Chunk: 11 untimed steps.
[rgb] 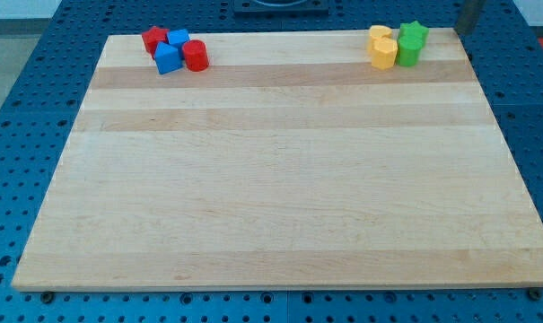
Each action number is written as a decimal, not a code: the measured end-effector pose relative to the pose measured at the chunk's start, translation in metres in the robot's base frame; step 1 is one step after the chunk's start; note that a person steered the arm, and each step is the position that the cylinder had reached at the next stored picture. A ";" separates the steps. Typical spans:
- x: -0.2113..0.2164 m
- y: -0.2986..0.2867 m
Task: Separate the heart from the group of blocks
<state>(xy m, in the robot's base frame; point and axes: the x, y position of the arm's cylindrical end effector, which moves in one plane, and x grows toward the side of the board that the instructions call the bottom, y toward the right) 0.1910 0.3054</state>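
Two groups of blocks sit along the top edge of the wooden board (pixel 280 179). At the top right, a yellow block (pixel 380 35) and a yellow block that looks heart-shaped (pixel 384 53) touch a green star (pixel 415 34) and a green cylinder-like block (pixel 407 52). At the top left, a red block (pixel 153 39), a blue cube (pixel 179 39), a second blue block (pixel 167 59) and a red cylinder (pixel 196 56) are packed together. My tip (pixel 460 30) is at the board's top right corner, a short way right of the green star and touching no block.
The board lies on a blue perforated table (pixel 38 108) that surrounds it on all sides. The rod enters from the view's top right.
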 end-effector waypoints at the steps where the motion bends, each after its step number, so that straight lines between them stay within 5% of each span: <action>1: 0.001 -0.018; 3: 0.001 -0.123; 8: 0.047 -0.149; 11: 0.074 -0.240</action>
